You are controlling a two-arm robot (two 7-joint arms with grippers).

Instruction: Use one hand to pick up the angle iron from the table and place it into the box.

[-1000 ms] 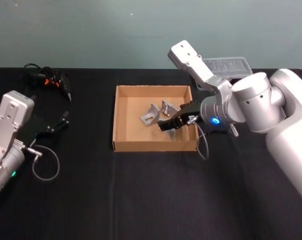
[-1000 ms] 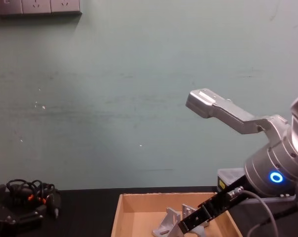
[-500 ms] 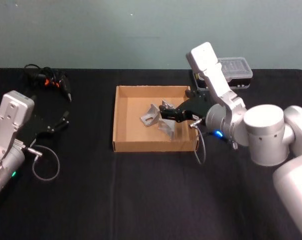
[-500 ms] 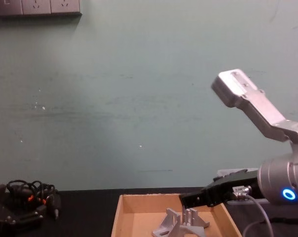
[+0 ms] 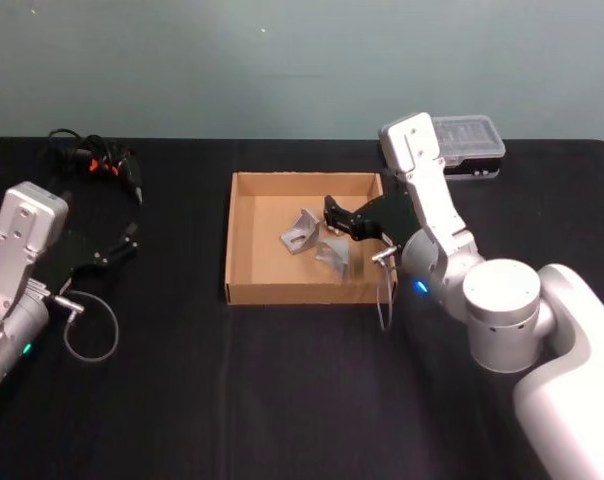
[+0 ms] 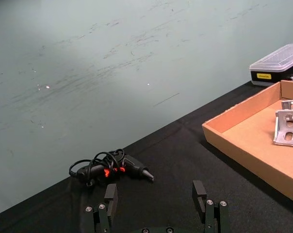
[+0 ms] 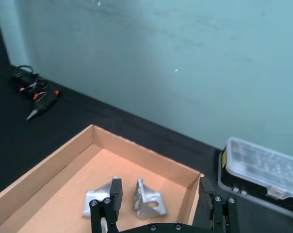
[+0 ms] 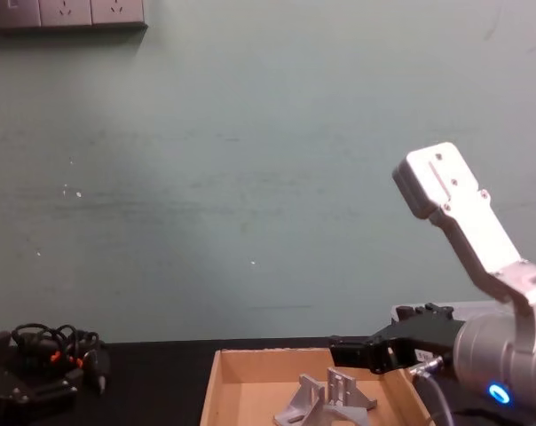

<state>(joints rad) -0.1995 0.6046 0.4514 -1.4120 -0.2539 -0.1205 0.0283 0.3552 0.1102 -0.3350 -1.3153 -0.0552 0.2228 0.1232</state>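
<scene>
Head view: your right gripper (image 5: 334, 215) hangs over the right part of the box (image 5: 244, 240), jaws spread and holding nothing. Two angle irons (image 5: 317, 243) lie on the box floor just below and beside it, touching or nearly so. The left gripper (image 5: 120, 244) sits parked at the left on the table (image 5: 182, 400), near a bundle of cables (image 5: 94, 158).

Left wrist view: the left fingers (image 6: 110, 195) stand wide apart with nothing between them. The cables (image 6: 107, 167) lie ahead, and the box wall (image 6: 243, 150) with one iron (image 6: 288, 127) shows off to the side.

Right wrist view: you see the right fingers (image 7: 115, 193) spread, the left one over the box floor by the irons, the right one at the box's right wall. Both irons (image 7: 127, 200) rest on the cardboard (image 7: 44, 179) beyond them; a clear-lidded case (image 7: 265, 172) stands outside, close behind the wall.

Chest view: the right gripper (image 8: 352, 352) hovers level above the box rim (image 8: 213, 373), with the irons (image 8: 326, 404) upright below it.

The irons look placed, so the risk now lies in the retreat. If you draw the arm back low, a finger could catch the near wall and drag the light box, or knock the case behind it. Dipping lower could nudge an iron and tip it. Lift clear first, then pull away.
</scene>
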